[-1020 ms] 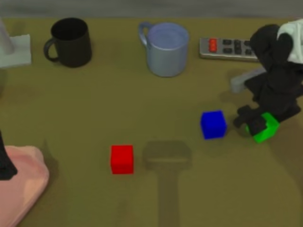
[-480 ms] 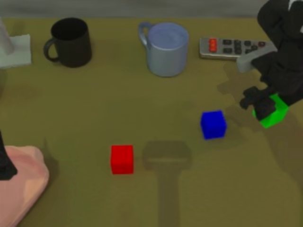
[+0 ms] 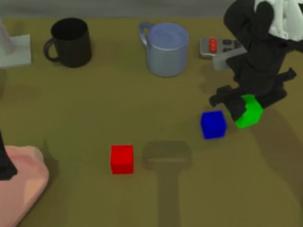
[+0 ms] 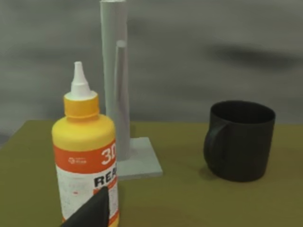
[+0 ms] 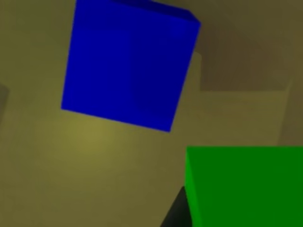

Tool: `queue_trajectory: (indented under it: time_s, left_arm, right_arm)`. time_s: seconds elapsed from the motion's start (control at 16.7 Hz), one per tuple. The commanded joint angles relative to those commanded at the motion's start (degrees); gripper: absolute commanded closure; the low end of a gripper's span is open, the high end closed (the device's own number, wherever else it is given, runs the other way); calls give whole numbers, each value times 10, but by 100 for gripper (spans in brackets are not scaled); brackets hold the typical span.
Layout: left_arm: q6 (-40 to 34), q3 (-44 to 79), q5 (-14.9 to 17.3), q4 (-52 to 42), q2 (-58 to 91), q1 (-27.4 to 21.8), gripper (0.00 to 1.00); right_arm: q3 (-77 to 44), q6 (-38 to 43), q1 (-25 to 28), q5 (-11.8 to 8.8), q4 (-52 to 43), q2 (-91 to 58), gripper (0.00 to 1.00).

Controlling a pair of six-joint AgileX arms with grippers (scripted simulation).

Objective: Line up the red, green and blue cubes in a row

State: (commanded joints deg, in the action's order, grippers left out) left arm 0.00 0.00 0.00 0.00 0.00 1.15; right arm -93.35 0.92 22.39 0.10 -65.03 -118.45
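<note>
My right gripper [image 3: 244,108] is shut on the green cube [image 3: 249,112] and holds it above the table, just right of the blue cube [image 3: 213,124]. In the right wrist view the green cube [image 5: 244,187] fills the corner, and the blue cube [image 5: 130,64] lies on the table beyond it, a gap apart. The red cube [image 3: 122,159] rests alone farther left, nearer the front. My left gripper [image 3: 4,166] is parked at the table's left edge. One dark fingertip [image 4: 92,210] shows in its wrist view with nothing held.
A black mug [image 3: 71,41] and a blue-grey mug [image 3: 165,47] stand along the back. A remote [image 3: 215,46] lies behind the right arm. A white stand [image 3: 16,51] is at the back left, a pink object [image 3: 21,184] at the front left, and a glue bottle [image 4: 87,156] near the left gripper.
My right gripper has lifted the green cube off the table and carried it left and back, from well right of the blue cube to just beside it. Red and blue cubes stayed put.
</note>
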Motion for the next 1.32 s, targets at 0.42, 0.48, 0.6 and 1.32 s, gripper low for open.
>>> queue_trajectory:
  time_s: [0.42,0.48,0.6,1.32]
  left_arm:
    - [0,0,0,0,0,0,0]
    - [0,0,0,0,0,0,0]
    - [0,0,0,0,0,0,0]
    - [0,0,0,0,0,0,0]
  right_arm:
    - [-80,305,148,2,-49,-43,100]
    - [-90,345,168,2,-54,-47,100]
    - [-106,406,201,3,-61,-51,100]
    - [-86,454,231,4,-21,-58,100]
